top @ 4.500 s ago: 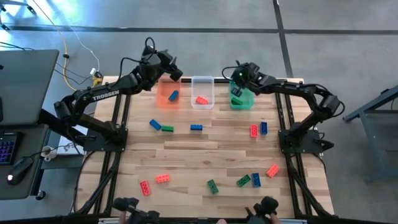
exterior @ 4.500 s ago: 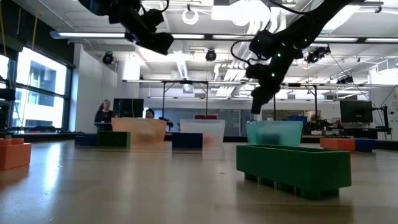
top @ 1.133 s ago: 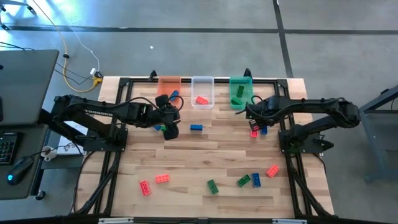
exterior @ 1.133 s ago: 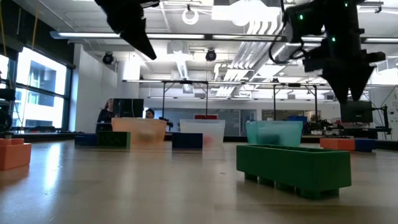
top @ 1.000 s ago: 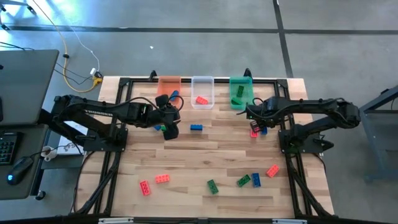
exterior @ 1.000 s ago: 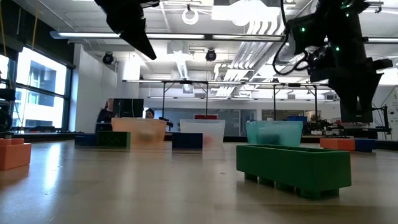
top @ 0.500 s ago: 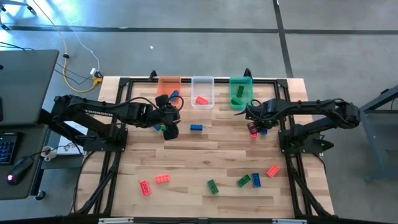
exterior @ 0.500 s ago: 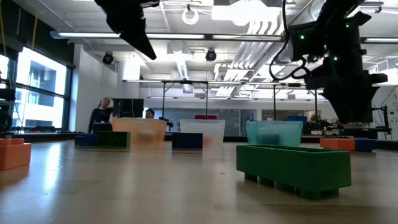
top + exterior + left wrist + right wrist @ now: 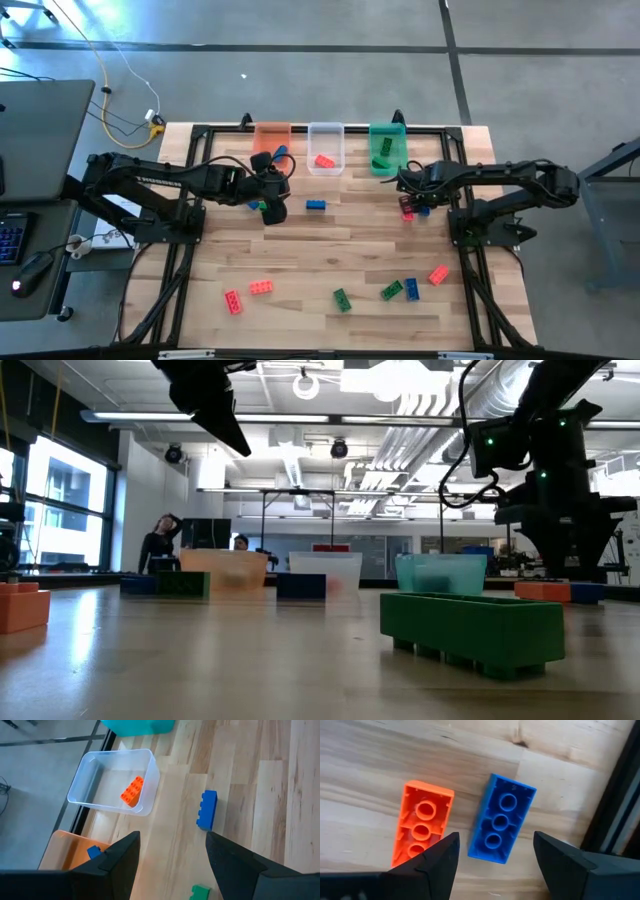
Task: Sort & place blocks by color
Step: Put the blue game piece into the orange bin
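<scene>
My right gripper [image 9: 495,867] points down, open, just above an orange-red block [image 9: 422,827] and a blue block [image 9: 501,818]. These lie side by side on the wood, hollow sides up, at the table's right [image 9: 416,207]; the fingers touch neither. My left gripper [image 9: 172,870] hangs open above the table's left-centre [image 9: 272,207]. A blue block [image 9: 207,810] lies beyond it, and a green block [image 9: 200,893] lies below it. Far edge: an orange bin [image 9: 270,145] holds a blue block, a clear bin [image 9: 325,147] a red block [image 9: 132,791], a green bin [image 9: 387,148] two green blocks.
Several more blocks lie near the front edge: two red [image 9: 246,294], two green [image 9: 342,299], one blue [image 9: 411,289] and one orange [image 9: 438,274]. A black frame rail [image 9: 615,820] runs close beside the right gripper. The middle of the tabletop [image 9: 330,245] is bare wood.
My right gripper has come down toward the orange-red and blue blocks at the table's right. The blocks have not moved.
</scene>
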Motion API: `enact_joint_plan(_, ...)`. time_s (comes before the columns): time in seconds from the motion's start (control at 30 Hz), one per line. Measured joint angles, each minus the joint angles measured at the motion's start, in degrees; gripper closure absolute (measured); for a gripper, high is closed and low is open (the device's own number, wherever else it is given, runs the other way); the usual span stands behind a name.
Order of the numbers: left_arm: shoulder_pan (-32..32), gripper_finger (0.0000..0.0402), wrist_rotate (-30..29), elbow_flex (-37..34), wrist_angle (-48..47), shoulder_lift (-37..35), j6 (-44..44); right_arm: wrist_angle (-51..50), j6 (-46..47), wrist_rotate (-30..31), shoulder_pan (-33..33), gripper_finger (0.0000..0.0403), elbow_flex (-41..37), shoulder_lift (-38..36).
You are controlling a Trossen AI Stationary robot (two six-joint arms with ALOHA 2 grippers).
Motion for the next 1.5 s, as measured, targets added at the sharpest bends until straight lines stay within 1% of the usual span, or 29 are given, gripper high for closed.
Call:
enact_joint_plan(0.23, 0.0, 0.0188, 0.0, 0.0, 0.0, 0.0, 0.0, -0.3, 0.2, 2.1, 0.0, 0.0159, -0.1, 0.0)
enact_joint_plan(0.33, 0.0, 0.0188, 0.0, 0.0, 0.0, 0.0, 0.0, 1.0, 1.3, 2.4, 0.0, 0.0159, -1.4, 0.0)
enact_joint_plan(0.57, 0.0, 0.0188, 0.0, 0.0, 0.0, 0.0, 0.0, 6.1, 3.5, 0.4, 0.0, 0.0160, -6.7, 0.0)
enact_joint_plan(0.63, 0.0, 0.0188, 0.0, 0.0, 0.0, 0.0, 0.0, 7.2, 3.5, -0.5, 0.0, 0.0165, -7.6, 0.0)
enact_joint_plan(0.73, 0.0, 0.0188, 0.0, 0.0, 0.0, 0.0, 0.0, 7.5, 3.9, -1.1, 0.0, 0.0195, -8.0, -0.1)
enact_joint_plan(0.9, 0.1, 0.0188, 0.0, 0.0, 0.2, 0.0, 0.0, 8.7, 3.1, -1.0, 0.0, 0.0294, -7.9, -0.1)
enact_joint_plan(1.07, 0.1, 0.0188, 0.0, 0.0, 0.7, 0.0, -0.5, 8.2, 1.4, -0.4, 0.2, 0.0297, -7.9, -0.2)
enact_joint_plan(1.17, 0.1, 0.0188, 0.0, 0.0, 1.6, 0.0, -1.0, 4.7, 1.4, 2.7, 0.9, 0.0297, -6.3, -0.5)
enact_joint_plan(1.3, 0.3, 0.0188, 0.3, 0.0, 3.8, 0.0, -2.4, 1.5, 1.4, 6.2, 2.4, 0.0297, -1.8, -1.7)
enact_joint_plan(1.5, 3.1, 0.0188, 2.9, 0.0, 8.8, 0.0, -10.5, 1.2, -1.6, 11.8, 7.1, 0.0297, 6.1, -3.0)
